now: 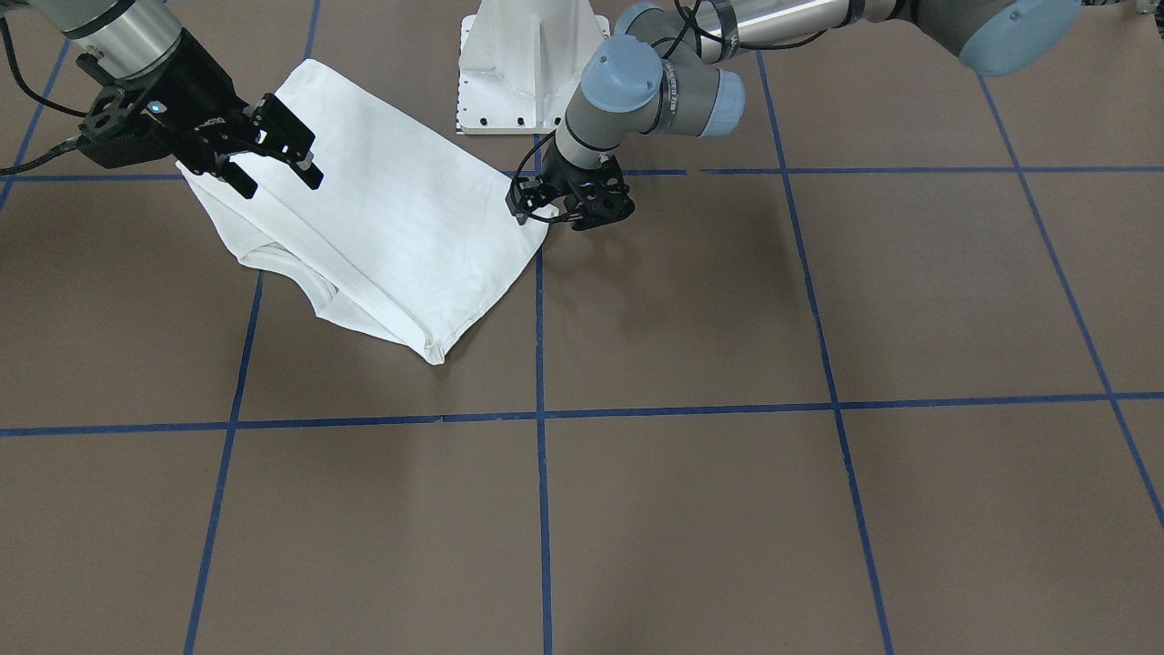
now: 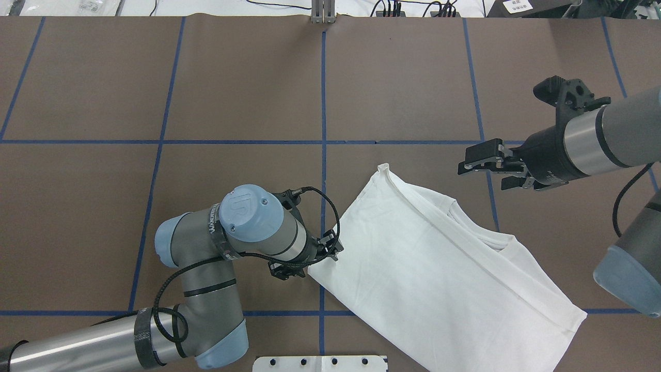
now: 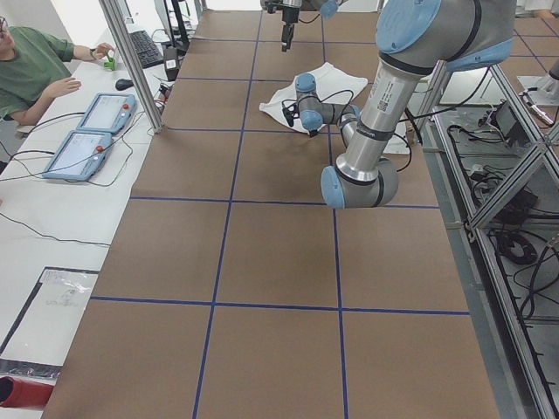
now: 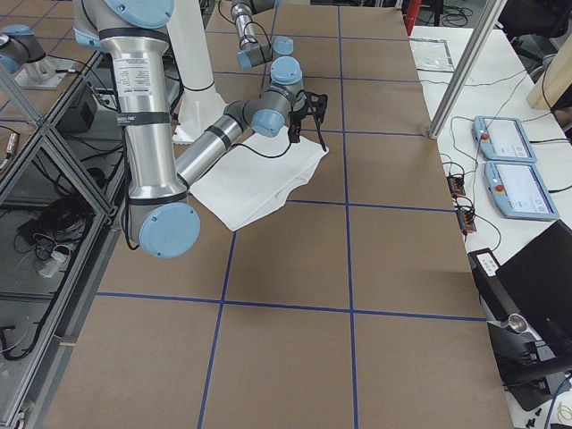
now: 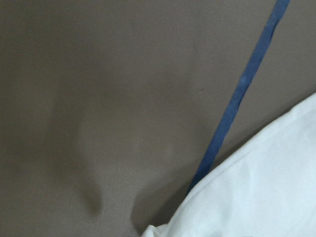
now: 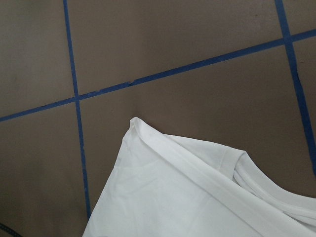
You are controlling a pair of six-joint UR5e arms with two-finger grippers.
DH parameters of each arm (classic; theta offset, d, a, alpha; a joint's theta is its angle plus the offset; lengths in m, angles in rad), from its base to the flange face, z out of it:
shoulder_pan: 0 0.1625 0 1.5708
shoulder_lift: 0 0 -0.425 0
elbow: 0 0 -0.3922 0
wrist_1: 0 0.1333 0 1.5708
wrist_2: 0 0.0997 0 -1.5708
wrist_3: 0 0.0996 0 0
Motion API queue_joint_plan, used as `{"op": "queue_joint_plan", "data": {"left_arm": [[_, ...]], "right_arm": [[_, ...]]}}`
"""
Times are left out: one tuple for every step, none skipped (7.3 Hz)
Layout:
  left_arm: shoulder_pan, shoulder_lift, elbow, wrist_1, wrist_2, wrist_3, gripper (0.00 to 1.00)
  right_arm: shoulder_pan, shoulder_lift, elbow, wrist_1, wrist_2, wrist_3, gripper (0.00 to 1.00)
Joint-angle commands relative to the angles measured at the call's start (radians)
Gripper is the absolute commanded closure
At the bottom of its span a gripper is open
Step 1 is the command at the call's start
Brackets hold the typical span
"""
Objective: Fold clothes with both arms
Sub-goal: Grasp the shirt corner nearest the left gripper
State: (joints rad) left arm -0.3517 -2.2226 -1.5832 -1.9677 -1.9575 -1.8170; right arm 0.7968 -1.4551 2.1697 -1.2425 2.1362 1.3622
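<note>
The white T-shirt (image 1: 400,218) lies folded on the brown table, its collar showing at one edge and no printed text visible. It also shows in the overhead view (image 2: 428,268), the left wrist view (image 5: 266,192) and the right wrist view (image 6: 173,197). My left gripper (image 2: 304,266) is low at a corner of the shirt, also seen in the front-facing view (image 1: 564,218). Its fingers are hidden under the wrist, so I cannot tell whether it holds the cloth. My right gripper (image 2: 483,173) is open and empty, raised beside the shirt's far edge; the front-facing view (image 1: 282,182) shows it above the cloth.
The white pedestal base (image 1: 527,73) stands just behind the shirt. Blue tape lines (image 2: 323,155) divide the table into squares. An operator (image 3: 35,70) sits at a side desk with two tablets (image 3: 87,131) beyond the table's far edge.
</note>
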Motion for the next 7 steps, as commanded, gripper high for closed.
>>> {"op": "queue_joint_plan", "data": {"left_arm": [[0.006,-0.003,0.005,-0.005,0.002,-0.028,0.32],[0.011,-0.003,0.005,-0.003,0.002,-0.030,0.34],[0.013,-0.003,0.005,-0.003,0.002,-0.031,0.43],[0.013,-0.003,0.005,-0.003,0.002,-0.033,0.65],[0.014,-0.005,0.003,0.000,0.000,-0.034,0.90],[0.016,-0.003,0.000,0.000,-0.003,-0.033,1.00],[0.014,-0.002,-0.014,0.007,-0.009,-0.033,1.00]], "right_arm": [[0.001,-0.002,-0.002,0.000,0.001,0.000,0.00],[0.001,-0.002,-0.007,0.000,0.001,-0.002,0.00],[0.001,-0.004,-0.011,0.000,0.001,-0.002,0.00],[0.001,-0.005,-0.011,0.000,0.001,0.000,0.00],[0.001,-0.004,-0.011,0.000,0.001,-0.002,0.00],[0.001,-0.005,-0.011,0.000,0.001,-0.002,0.00],[0.001,-0.002,-0.011,0.000,0.001,-0.002,0.00]]}}
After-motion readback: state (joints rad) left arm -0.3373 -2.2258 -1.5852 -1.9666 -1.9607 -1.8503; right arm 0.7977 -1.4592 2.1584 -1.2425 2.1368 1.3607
